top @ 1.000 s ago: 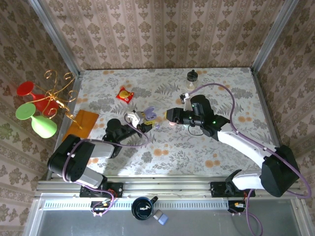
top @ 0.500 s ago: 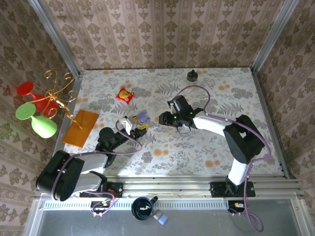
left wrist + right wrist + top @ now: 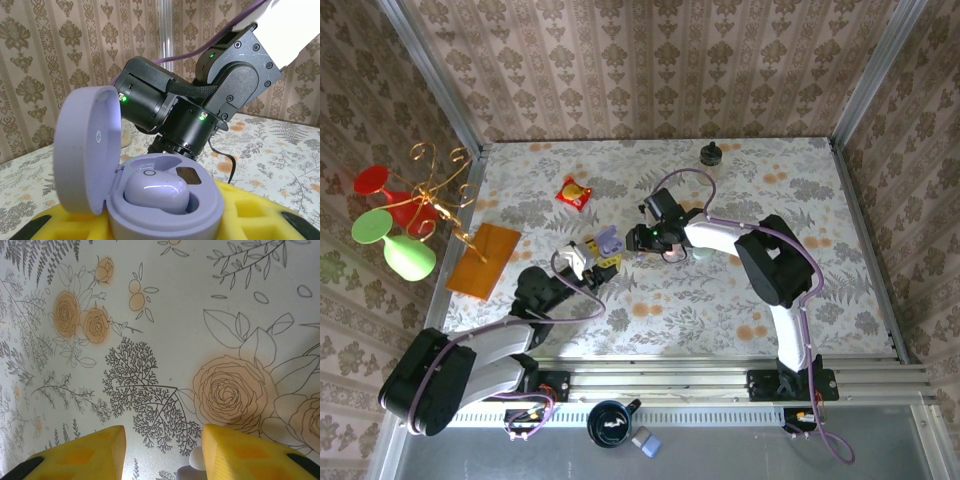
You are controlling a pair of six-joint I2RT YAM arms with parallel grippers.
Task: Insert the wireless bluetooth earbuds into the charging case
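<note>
The left gripper [image 3: 592,256] was clamped on the open lilac charging case [image 3: 150,222]. The case sat between its yellow pads [image 3: 260,214], lid [image 3: 85,145] standing upright on the left. One lilac earbud [image 3: 155,191] lay seated in the case's well. The right gripper [image 3: 162,440] hung just beyond the case, close to it. Its yellow fingers [image 3: 235,452] stood parted over the flowered tablecloth [image 3: 165,315]. A small whitish rounded piece [image 3: 195,459] showed low between those fingers, next to the right one. Whether it was an earbud could not be told.
</note>
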